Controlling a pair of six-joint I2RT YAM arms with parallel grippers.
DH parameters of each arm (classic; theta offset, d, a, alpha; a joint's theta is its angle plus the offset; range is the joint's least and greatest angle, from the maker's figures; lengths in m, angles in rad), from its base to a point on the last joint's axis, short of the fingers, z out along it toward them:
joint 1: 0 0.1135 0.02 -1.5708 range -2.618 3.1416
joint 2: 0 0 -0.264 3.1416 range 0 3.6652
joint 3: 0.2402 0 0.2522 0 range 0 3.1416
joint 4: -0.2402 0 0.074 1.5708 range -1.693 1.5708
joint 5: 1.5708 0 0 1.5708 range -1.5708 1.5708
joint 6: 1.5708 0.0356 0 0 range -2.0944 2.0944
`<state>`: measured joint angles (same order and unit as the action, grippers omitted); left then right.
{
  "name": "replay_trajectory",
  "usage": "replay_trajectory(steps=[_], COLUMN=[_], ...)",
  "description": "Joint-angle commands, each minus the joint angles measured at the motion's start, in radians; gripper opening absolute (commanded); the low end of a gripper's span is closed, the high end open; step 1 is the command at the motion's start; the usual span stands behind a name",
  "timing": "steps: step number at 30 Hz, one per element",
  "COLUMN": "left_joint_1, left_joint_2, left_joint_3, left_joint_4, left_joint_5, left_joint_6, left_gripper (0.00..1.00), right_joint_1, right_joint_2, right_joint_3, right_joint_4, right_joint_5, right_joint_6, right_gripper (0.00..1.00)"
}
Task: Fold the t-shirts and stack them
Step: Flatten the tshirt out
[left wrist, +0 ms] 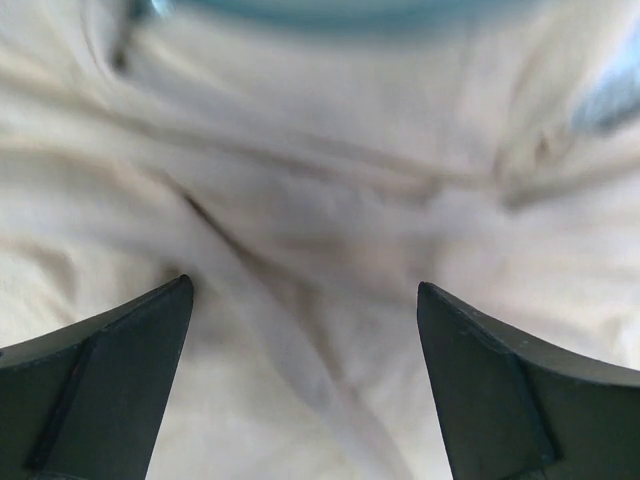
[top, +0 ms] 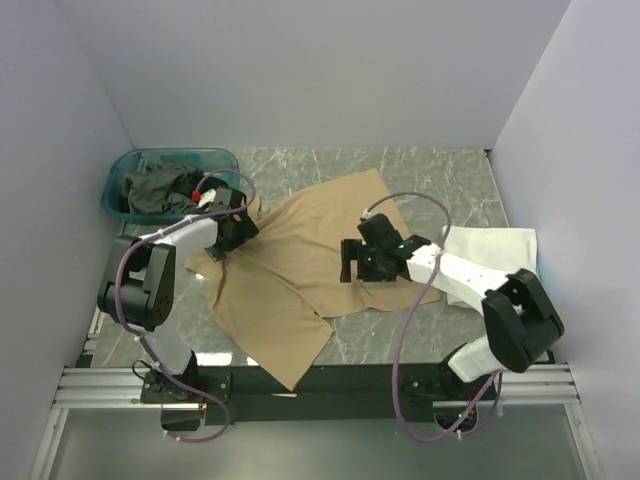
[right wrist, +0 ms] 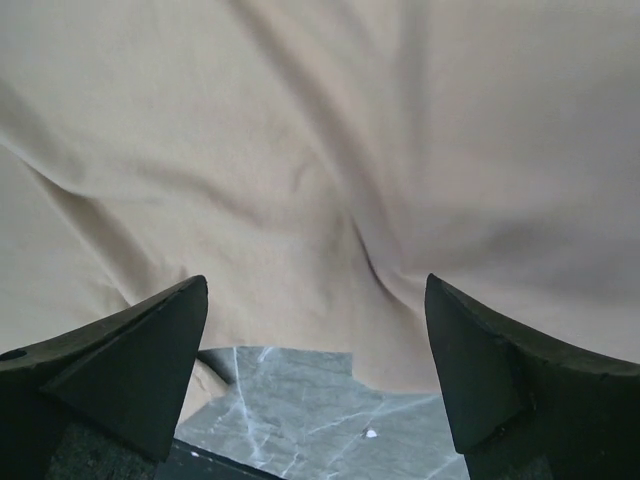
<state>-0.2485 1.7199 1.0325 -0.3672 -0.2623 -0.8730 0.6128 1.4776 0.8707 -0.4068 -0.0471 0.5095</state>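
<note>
A tan t-shirt (top: 290, 265) lies spread and wrinkled across the middle of the marble table, one part hanging toward the near edge. My left gripper (top: 228, 228) is open over its far-left edge by the tub; the left wrist view shows creased tan cloth (left wrist: 300, 230) between the open fingers (left wrist: 120, 370). My right gripper (top: 352, 262) is open over the shirt's right edge; the right wrist view shows tan cloth (right wrist: 300, 150) and bare table (right wrist: 300, 420) between the fingers. A folded white shirt (top: 495, 250) lies at the right. Dark grey-green and black shirts (top: 160, 188) fill the tub.
The teal plastic tub (top: 125, 165) stands at the back left, its rim blurred at the top of the left wrist view (left wrist: 340, 10). White walls close in the table on three sides. The metal rail (top: 320, 385) runs along the near edge.
</note>
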Motion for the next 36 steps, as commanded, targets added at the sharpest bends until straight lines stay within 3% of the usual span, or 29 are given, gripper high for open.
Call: replay_trajectory(steps=[1, 4, 10, 16, 19, 22, 25, 30, 36], left_joint_1=[-0.072, -0.146, -0.357, -0.759, -1.051, -1.219, -1.313, -1.344, -1.330], left_joint_2=[-0.113, -0.222, -0.517, -0.654, -0.619, -0.507, -0.371, -0.217, -0.215], left_joint_3=[0.037, -0.014, -0.224, -0.336, -0.332, -0.275, -0.212, -0.166, -0.157], left_joint_4=[-0.085, -0.124, -0.130, -0.288, -0.344, -0.436, -0.528, -0.558, -0.547], left_joint_5=[-0.064, -0.091, 0.015, 0.031, 0.031, 0.020, 0.015, 0.020, -0.034], left_joint_6=[0.028, -0.007, -0.101, -0.312, -0.441, -0.549, -0.624, -0.664, -0.715], left_gripper=[1.00, 0.99, 0.99, 0.99, 1.00, 0.99, 0.99, 0.89, 0.75], right_joint_1=[-0.027, -0.097, -0.306, -0.349, -0.373, -0.383, -0.386, -0.390, -0.392], right_joint_2=[-0.118, -0.216, -0.420, -0.511, -0.508, -0.507, -0.507, -0.522, -0.540], right_joint_3=[0.063, 0.022, -0.139, -0.200, -0.211, -0.226, -0.245, -0.269, -0.280], right_joint_4=[-0.058, -0.064, -0.055, -0.072, -0.067, -0.055, -0.043, -0.037, -0.043], right_joint_5=[0.153, 0.161, 0.115, 0.127, 0.084, 0.050, 0.000, -0.013, -0.011], right_joint_6=[0.021, 0.040, 0.052, 0.066, 0.073, 0.073, 0.064, 0.061, 0.052], right_gripper=[0.95, 0.97, 1.00, 1.00, 1.00, 1.00, 1.00, 1.00, 0.99])
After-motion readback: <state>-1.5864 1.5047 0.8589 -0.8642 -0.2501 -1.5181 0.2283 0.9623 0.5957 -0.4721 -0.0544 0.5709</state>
